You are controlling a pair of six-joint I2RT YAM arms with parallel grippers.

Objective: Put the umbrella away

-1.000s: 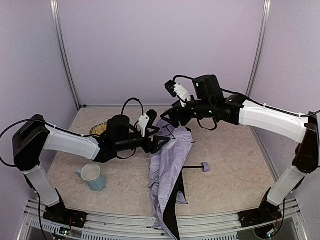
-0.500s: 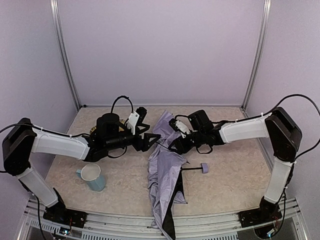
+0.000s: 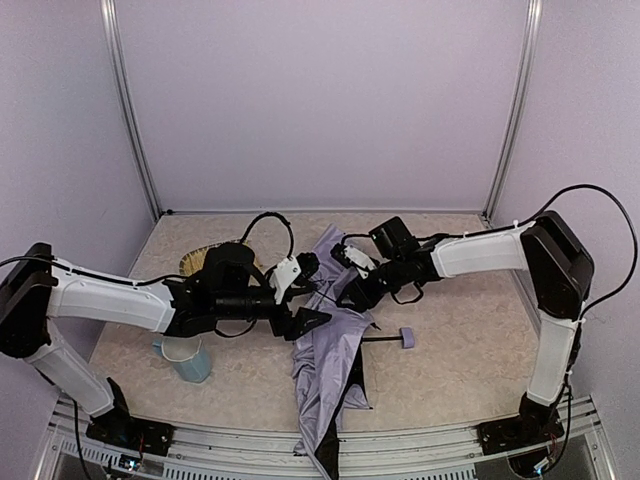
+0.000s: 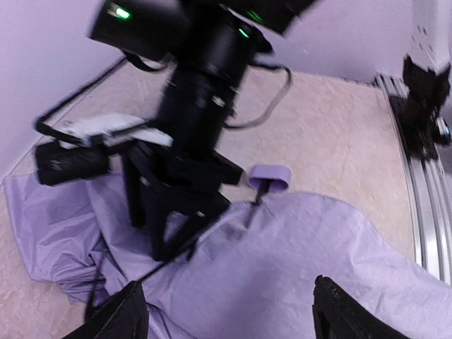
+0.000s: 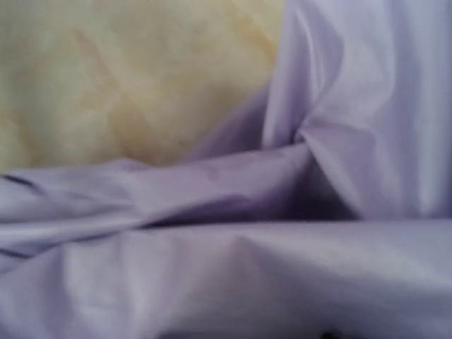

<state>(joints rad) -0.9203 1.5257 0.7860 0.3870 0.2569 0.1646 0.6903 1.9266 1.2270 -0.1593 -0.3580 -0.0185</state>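
Observation:
The umbrella (image 3: 330,350) lies collapsed in the middle of the table, pale lavender fabric with black lining showing at its near end, which hangs over the front edge. Its thin black shaft ends in the lavender handle knob (image 3: 407,336), also seen in the left wrist view (image 4: 270,176). My left gripper (image 3: 312,321) is open and empty, hovering just above the fabric (image 4: 282,268). My right gripper (image 3: 353,296) is down on the fabric's far part, opposite the left one (image 4: 152,233). In the right wrist view fabric (image 5: 282,233) fills most of the frame and the fingers are hidden.
A blue mug (image 3: 188,358) stands at the near left, partly under my left arm. A woven basket (image 3: 197,260) sits at the back left. Lavender walls close in three sides, and a metal rail (image 3: 420,440) runs along the front edge.
My right arm came down from above onto the umbrella's far fabric and stayed there. My left gripper moved nearer, over the fabric. The fabric shifted slightly.

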